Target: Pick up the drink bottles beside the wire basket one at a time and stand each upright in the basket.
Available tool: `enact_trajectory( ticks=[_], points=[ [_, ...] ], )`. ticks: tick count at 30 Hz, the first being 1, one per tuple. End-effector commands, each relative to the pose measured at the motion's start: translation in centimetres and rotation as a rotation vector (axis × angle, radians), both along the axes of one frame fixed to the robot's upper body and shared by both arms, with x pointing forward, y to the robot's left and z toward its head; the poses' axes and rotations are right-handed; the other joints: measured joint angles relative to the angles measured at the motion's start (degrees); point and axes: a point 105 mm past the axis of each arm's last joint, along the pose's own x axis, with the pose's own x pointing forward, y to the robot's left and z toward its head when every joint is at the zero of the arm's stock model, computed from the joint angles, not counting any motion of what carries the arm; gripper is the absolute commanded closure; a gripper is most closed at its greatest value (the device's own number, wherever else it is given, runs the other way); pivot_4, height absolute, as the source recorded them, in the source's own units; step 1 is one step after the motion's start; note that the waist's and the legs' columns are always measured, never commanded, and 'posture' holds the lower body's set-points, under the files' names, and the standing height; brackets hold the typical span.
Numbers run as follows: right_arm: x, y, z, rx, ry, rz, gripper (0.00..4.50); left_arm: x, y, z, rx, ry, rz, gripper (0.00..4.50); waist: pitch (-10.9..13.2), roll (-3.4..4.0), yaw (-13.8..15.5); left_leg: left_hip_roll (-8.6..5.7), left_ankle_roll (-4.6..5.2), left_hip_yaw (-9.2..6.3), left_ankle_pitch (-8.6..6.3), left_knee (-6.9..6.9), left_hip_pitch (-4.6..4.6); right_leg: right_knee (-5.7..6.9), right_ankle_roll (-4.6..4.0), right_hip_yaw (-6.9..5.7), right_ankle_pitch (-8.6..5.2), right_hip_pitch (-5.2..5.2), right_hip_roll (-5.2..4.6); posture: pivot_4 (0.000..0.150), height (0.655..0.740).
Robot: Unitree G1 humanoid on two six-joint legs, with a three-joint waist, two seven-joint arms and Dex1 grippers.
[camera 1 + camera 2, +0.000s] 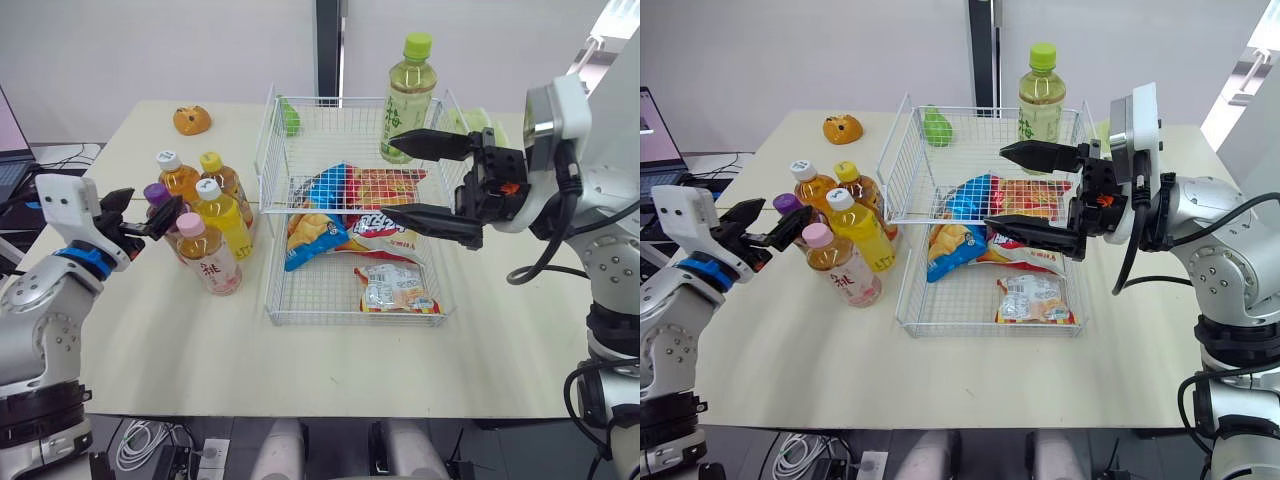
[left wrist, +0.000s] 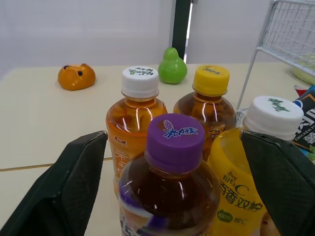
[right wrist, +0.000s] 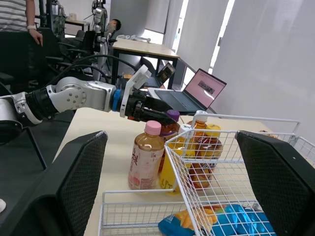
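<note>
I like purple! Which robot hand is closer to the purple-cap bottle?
Left. The left gripper straddles the purple-cap bottle; the right gripper hangs open over the wire basket, farther away.

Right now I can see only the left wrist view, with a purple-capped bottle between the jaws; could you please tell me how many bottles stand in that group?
Observer: Five. A pink-capped bottle that your view misses stands at the near end of the group, just beyond the purple-capped bottle on the basket side.
Operator: Thank you. Is the space above the basket free if I carry one across?
Observer: Not at the moment. The right gripper hovers over the wire basket, its jaws wide apart and holding nothing.
</note>
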Motion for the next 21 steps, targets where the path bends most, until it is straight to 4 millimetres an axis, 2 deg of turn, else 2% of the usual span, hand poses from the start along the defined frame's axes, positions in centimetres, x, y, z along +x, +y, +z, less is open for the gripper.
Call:
enact_trajectory(
  ticks=[1, 16, 19, 21],
  points=[
    [-0.3, 0.1, 1.0, -0.001, -0.058, -0.010, 0.00, 0.4, 0.3, 1.5, 0.049, -0.050, 0.013, 0.01, 0.00, 0.01, -0.01, 0.00, 0.00, 0.00, 0.00, 0.00, 0.00, 0.00, 0.00, 0.01, 0.00, 0.00, 0.00, 0.150, 0.7400],
    [0.0, 0.2, 1.2, 0.006, -0.063, -0.029, 0.00, 1.6, 0.5, 1.4, 0.060, -0.064, 0.008, 0.01, 0.00, 0.00, -0.03, 0.02, 0.00, -0.02, 0.00, 0.00, -0.01, 0.00, 0.00, -0.01, 0.00, 0.00, -0.02, 0.150, 0.7400],
    [0.0, 0.1, 1.3, 0.017, -0.063, -0.031, 0.00, 1.7, 0.5, 1.2, 0.056, -0.056, 0.011, 0.60, 0.00, 0.00, -0.04, 0.02, 0.00, -0.02, 0.00, 0.00, -0.01, 0.00, 0.00, 0.00, 0.00, 0.00, -0.03, 0.150, 0.7400],
    [0.0, 0.1, 1.4, 0.021, -0.064, -0.031, 0.00, 1.8, 0.4, 1.2, 0.053, -0.059, 0.006, 1.20, 0.00, 0.01, -0.04, 0.02, 0.00, -0.02, 0.00, 0.00, 0.00, 0.00, 0.00, 0.00, 0.00, 0.00, -0.03, 0.150, 0.7400]
  ],
)
